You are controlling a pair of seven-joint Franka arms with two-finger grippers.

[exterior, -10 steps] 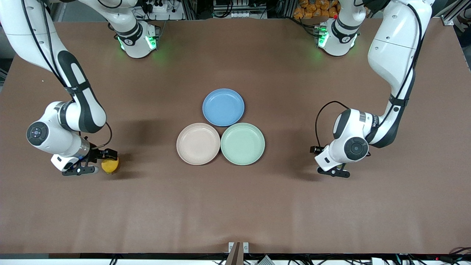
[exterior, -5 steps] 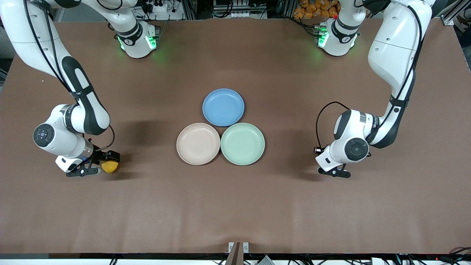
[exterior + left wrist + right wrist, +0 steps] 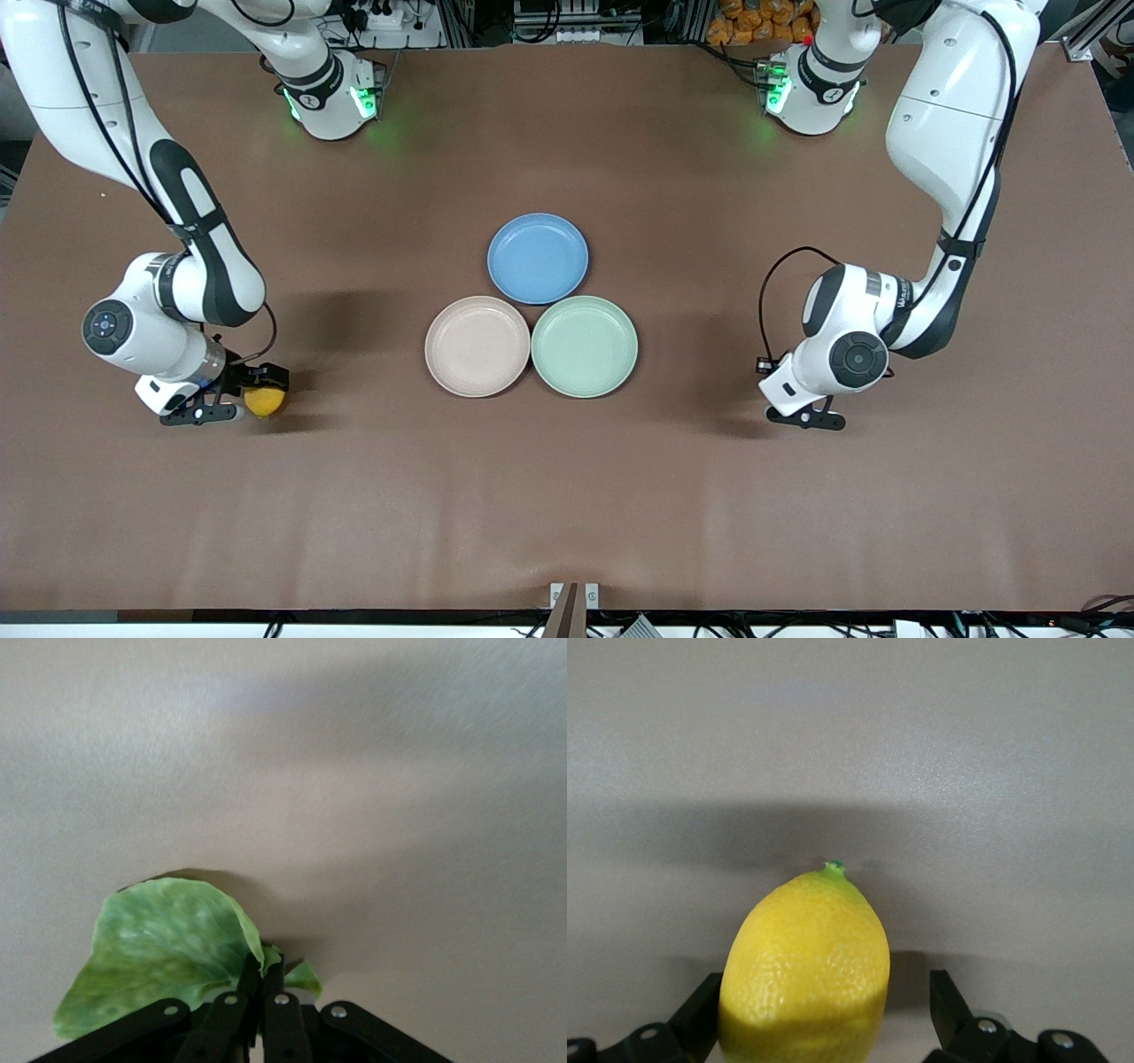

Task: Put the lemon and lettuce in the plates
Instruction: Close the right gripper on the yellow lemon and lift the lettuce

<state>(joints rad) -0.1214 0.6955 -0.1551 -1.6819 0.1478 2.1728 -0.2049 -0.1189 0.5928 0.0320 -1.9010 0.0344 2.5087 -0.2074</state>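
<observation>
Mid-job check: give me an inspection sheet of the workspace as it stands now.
Surface: brown table, flat.
Job's things: lemon on the table toward the right arm's end; lettuce pinched at its stem; beige plate and green plate side by side, both empty.
Clutter: blue plate, empty.
Grippers: right gripper open around the lemon, one finger apart from it; left gripper shut on the lettuce.
Cables: black cable loops at both wrists.
Surroundings: equipment and cables past the table's edge by the bases.

Brown table (image 3: 567, 496), 3 plates (image 3: 477, 346), lemon (image 3: 265, 401), lettuce (image 3: 159, 957)
</observation>
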